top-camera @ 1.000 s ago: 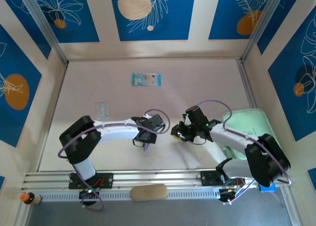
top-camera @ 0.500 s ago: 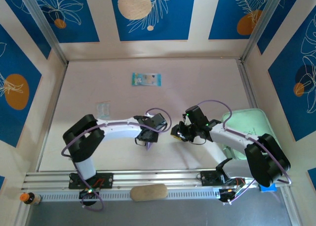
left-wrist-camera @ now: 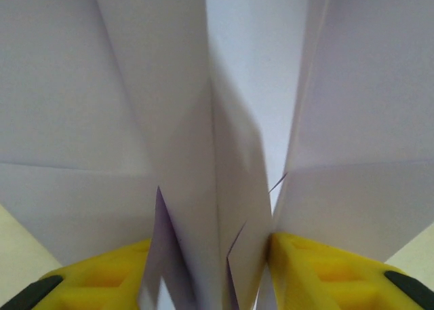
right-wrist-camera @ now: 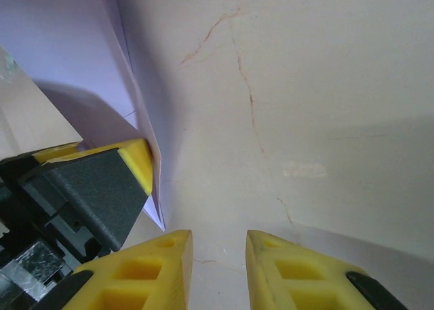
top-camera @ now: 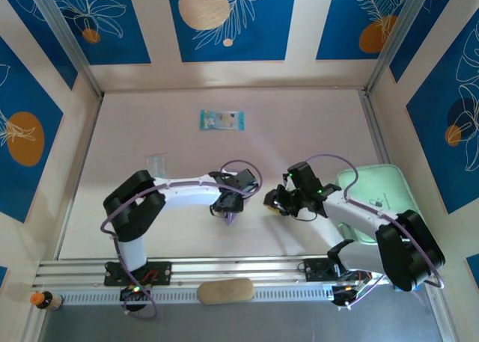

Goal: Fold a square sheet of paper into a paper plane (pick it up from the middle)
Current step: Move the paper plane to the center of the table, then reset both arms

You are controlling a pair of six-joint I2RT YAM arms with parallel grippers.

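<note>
The paper plane [left-wrist-camera: 224,120] is a folded piece of pale lilac paper, its creased layers standing between my left gripper's [left-wrist-camera: 210,276] yellow fingers [left-wrist-camera: 325,269]. Those jaws are apart and the folds sit loosely spread in the gap, touching the right finger. From above, the left gripper [top-camera: 227,207] hovers near the table's front centre with the plane's lilac tip [top-camera: 230,219] poking out below it. My right gripper [top-camera: 271,203] is just to its right, open, with bare table between its fingers [right-wrist-camera: 218,256]. The right wrist view catches the paper plane [right-wrist-camera: 68,45] and the left gripper's finger [right-wrist-camera: 129,164] at its left.
A blue-green printed packet [top-camera: 221,120] lies at the back centre. A mint-green tray [top-camera: 382,188] sits at the right edge under the right arm. A small clear scrap [top-camera: 156,164] lies at the left. Walls enclose the table on three sides.
My left gripper's jaws have widened around the folded paper, and the left arm has shifted slightly right. The right gripper has edged slightly right, its opening unchanged.
</note>
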